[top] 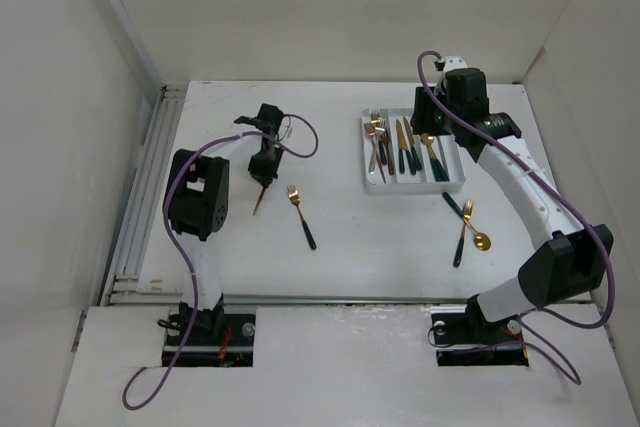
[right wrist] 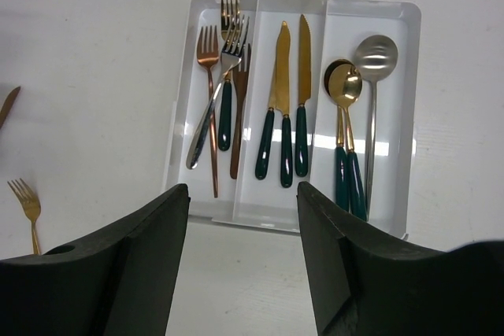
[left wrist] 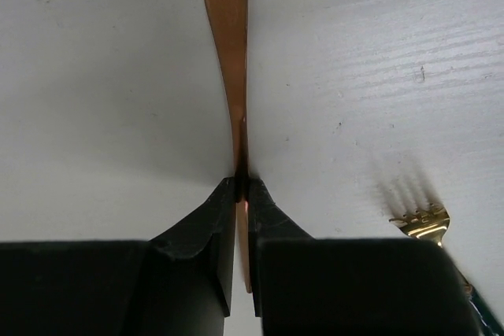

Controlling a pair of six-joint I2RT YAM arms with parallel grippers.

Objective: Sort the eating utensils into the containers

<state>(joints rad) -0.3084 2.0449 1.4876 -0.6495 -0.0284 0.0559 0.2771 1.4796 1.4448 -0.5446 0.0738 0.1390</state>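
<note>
1. L tool (left wrist: 242, 186) clamps copper knife (left wrist: 228, 37) edge-on, thin grip; may swivel or slip en route.
2. Knife's over bench (left wrist: 94, 76), well apart from tray (right wrist: 412, 15).
3. R tool (right wrist: 242, 218) wide, empty, above tray; arms cd clash there.

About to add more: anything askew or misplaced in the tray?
Sorting by type looks right. Only oddity: in the tray's left compartment, a silver fork lies diagonally across the other forks rather than parallel.
</note>
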